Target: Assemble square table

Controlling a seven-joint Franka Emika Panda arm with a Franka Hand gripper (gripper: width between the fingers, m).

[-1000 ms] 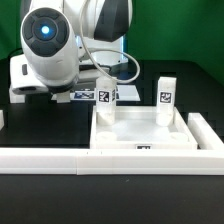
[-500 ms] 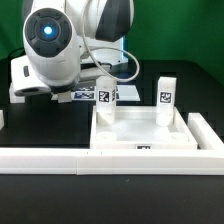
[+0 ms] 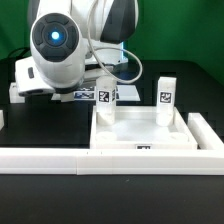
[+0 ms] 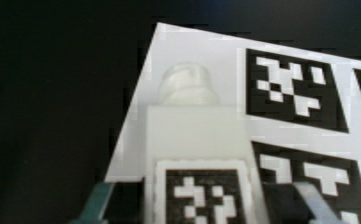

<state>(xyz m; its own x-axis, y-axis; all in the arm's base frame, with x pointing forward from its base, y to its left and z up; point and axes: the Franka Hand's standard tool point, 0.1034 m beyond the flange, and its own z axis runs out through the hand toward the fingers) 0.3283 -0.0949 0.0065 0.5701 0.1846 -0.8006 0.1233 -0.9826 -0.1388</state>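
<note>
The pincer (image 4: 186,208) is clamped narrowly on a white leg (image 4: 195,140) over the marker board (image 4: 203,50). An upright leg (image 3: 105,93) and its twin (image 3: 166,93) stand at the tray top's (image 3: 115,142) far corners.

A green backdrop (image 3: 190,30) stood behind the black table (image 3: 110,200), whose matte top was evenly lit; a low white rail (image 3: 40,158) crossed its front.

One square table top (image 3: 140,128); two upright legs, a leg (image 3: 105,90) at upper centre and a leg (image 3: 166,92) at upper right; one long rail (image 3: 50,158) across the lower frame. The wrist view shows one leg (image 4: 195,140).
</note>
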